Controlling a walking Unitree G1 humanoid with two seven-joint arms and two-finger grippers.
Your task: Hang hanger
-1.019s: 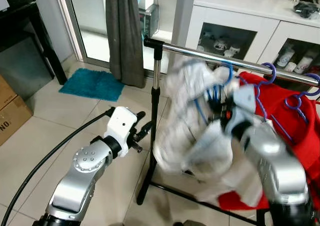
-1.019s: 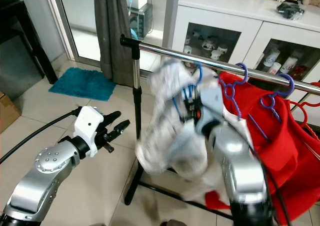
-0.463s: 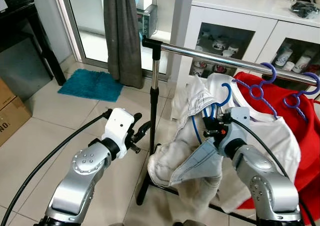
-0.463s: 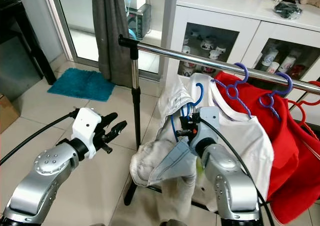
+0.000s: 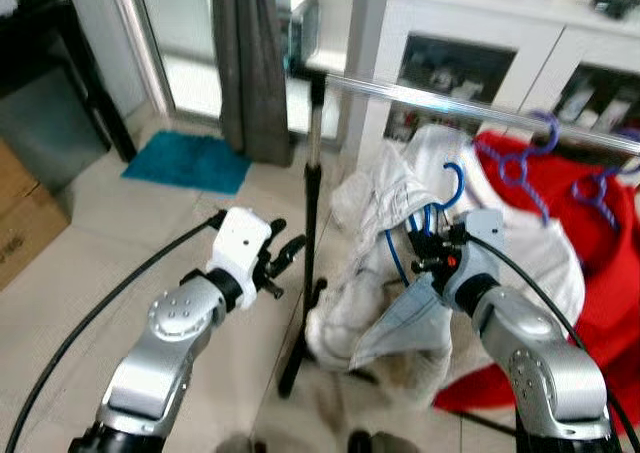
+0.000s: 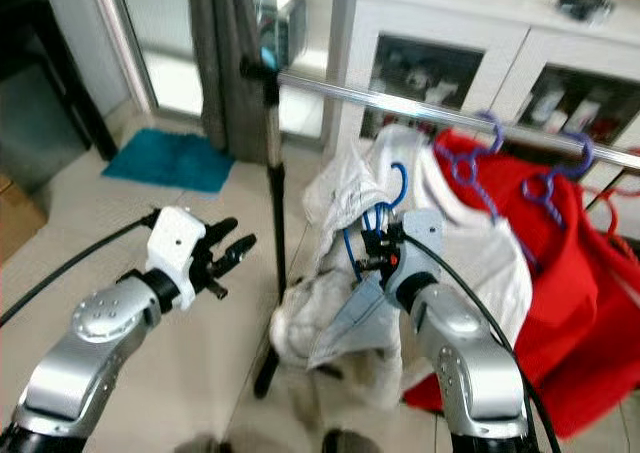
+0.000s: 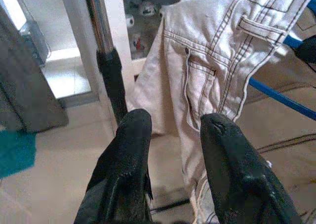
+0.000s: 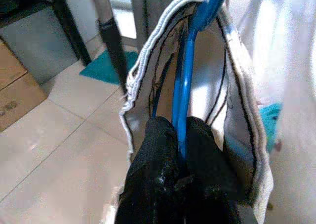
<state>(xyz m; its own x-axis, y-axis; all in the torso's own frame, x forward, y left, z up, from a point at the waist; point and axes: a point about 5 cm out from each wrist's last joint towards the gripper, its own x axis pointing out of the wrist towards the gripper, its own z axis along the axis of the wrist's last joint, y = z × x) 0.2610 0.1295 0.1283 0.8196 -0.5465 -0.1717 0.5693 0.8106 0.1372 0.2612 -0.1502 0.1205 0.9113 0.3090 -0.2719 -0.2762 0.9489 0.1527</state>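
The left tool (image 5: 285,258) hovers empty, fingers apart, beside the rack's upright pole (image 5: 311,188). The right tool (image 8: 178,150) is clamped on the blue hanger (image 5: 432,218) carrying pale trousers (image 5: 375,303), below the rail (image 5: 470,111). Raise the hook clear above the rail, then lower it over.

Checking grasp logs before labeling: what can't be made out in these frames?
- Hook of the blue hanger: head views blurred; gap to the rail unclear.
- Cabinet contents: blurred and small.
- Right gripper fingertips: wrist view, buried in the white trousers.
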